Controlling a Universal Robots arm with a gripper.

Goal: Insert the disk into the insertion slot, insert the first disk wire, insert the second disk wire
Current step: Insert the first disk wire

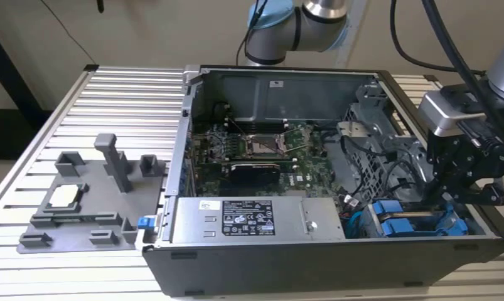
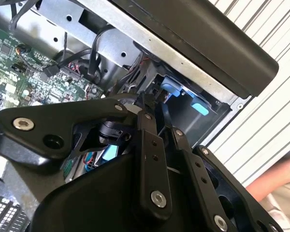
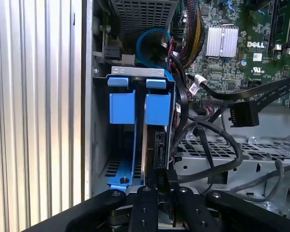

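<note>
The disk [image 1: 402, 224] is sitting in the insertion slot [image 3: 100, 145], at four o'clock of the case [image 1: 260, 276] in the exterior view; I am pinching a black wire plug [image 3: 159, 154] at its edge with the gripper [image 3: 160, 191] nearly closed; I judge the first-wire step is running, calling for a straight push.
</note>
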